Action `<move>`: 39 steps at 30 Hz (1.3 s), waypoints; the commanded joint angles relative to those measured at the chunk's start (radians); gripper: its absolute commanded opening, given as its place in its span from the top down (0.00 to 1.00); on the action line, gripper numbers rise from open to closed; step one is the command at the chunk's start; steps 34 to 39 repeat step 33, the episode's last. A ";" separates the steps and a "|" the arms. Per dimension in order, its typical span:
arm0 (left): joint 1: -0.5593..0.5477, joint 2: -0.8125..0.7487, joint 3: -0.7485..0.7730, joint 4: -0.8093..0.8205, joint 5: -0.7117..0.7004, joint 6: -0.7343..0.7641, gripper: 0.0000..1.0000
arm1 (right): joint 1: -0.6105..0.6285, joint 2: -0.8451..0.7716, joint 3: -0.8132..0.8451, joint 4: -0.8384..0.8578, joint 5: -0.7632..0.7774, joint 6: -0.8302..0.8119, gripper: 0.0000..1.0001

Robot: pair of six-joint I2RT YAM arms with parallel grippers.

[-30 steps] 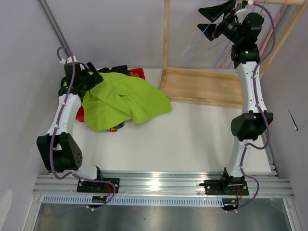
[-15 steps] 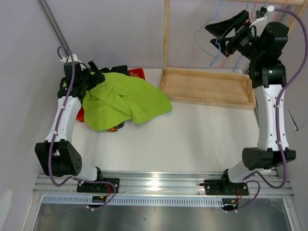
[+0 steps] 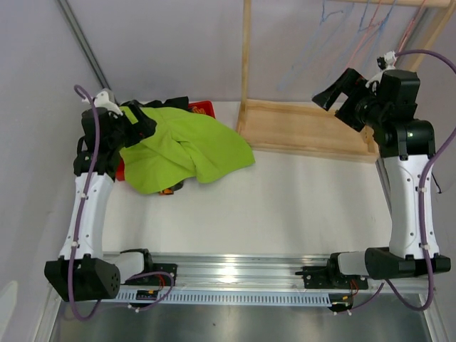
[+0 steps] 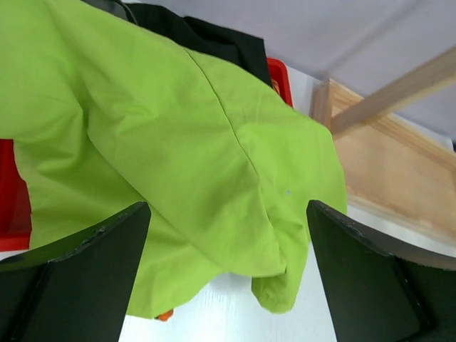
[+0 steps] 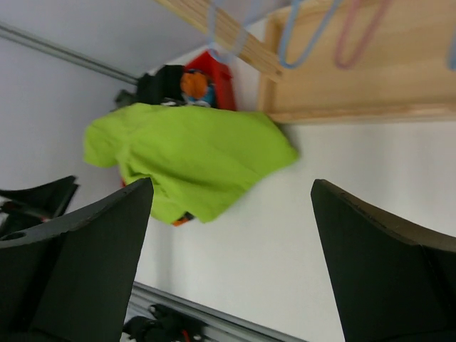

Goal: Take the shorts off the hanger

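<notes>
The left gripper (image 3: 139,120) stands wide open with nothing between its fingers, at the left edge of a heap of clothing. The lime green shorts (image 3: 187,146) lie on top of that heap, spreading out to the gripper's right. In the left wrist view the gripper (image 4: 228,206) looks at a slant towards the lime green shorts (image 4: 178,142), and the cloth fills the space between and beyond both fingers. The fingers do not touch the fabric. Beyond the fingertips, the black shorts (image 4: 206,39) stick out from under the green pair, next to the corner of a red bin (image 4: 279,77).

The right gripper (image 3: 340,100) is also fully open and holds nothing. It is raised above the flat base of a wooden rack (image 3: 306,128), well apart from the heap across the white tabletop (image 3: 285,206). In its own camera the right gripper (image 5: 231,187) frames the lime green shorts (image 5: 185,157) between its fingers, far off. Beyond them some orange patterned fabric (image 5: 194,84) sits in the red bin (image 5: 219,80). A blue hanger (image 5: 299,43) and a pink hanger (image 5: 360,35) hang past the fingertips, against the rack's wood.
</notes>
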 commanded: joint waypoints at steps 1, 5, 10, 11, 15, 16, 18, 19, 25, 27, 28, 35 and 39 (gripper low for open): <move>-0.004 -0.091 -0.043 -0.014 0.127 0.061 0.02 | 0.007 -0.110 -0.031 -0.106 0.193 -0.139 0.01; -0.017 -0.202 -0.079 -0.047 0.164 0.092 0.02 | 0.008 -0.196 -0.078 -0.151 0.285 -0.174 0.01; -0.041 -0.398 -0.133 -0.083 0.174 0.081 0.01 | 0.017 -0.412 -0.109 -0.188 0.230 -0.202 0.01; -0.041 -0.459 -0.132 -0.096 0.178 0.078 0.01 | 0.014 -0.455 -0.117 -0.174 0.201 -0.199 0.01; -0.043 -0.585 -0.094 -0.166 0.187 0.078 0.01 | 0.008 -0.648 -0.111 -0.163 0.102 -0.228 0.00; -0.061 -0.598 -0.065 -0.186 0.174 0.081 0.01 | 0.005 -0.670 -0.108 -0.163 0.092 -0.236 0.01; -0.069 -0.604 -0.035 -0.221 0.151 0.090 0.04 | -0.002 -0.707 -0.104 -0.163 0.078 -0.248 0.00; -0.070 -0.611 -0.041 -0.232 0.138 0.096 0.04 | -0.006 -0.733 -0.107 -0.165 0.075 -0.256 0.01; -0.069 -0.659 -0.104 -0.229 0.089 0.107 0.03 | -0.012 -0.770 -0.143 -0.131 0.035 -0.276 0.00; -0.070 -0.662 -0.101 -0.229 0.077 0.116 0.03 | -0.012 -0.771 -0.153 -0.109 0.029 -0.270 0.01; -0.069 -0.661 -0.097 -0.232 0.066 0.121 0.02 | -0.012 -0.771 -0.160 -0.102 0.026 -0.266 0.01; -0.070 -0.653 -0.067 -0.249 0.046 0.148 0.02 | -0.012 -0.782 -0.221 -0.020 -0.023 -0.250 0.01; -0.070 -0.653 -0.067 -0.249 0.046 0.148 0.02 | -0.012 -0.782 -0.221 -0.020 -0.023 -0.250 0.01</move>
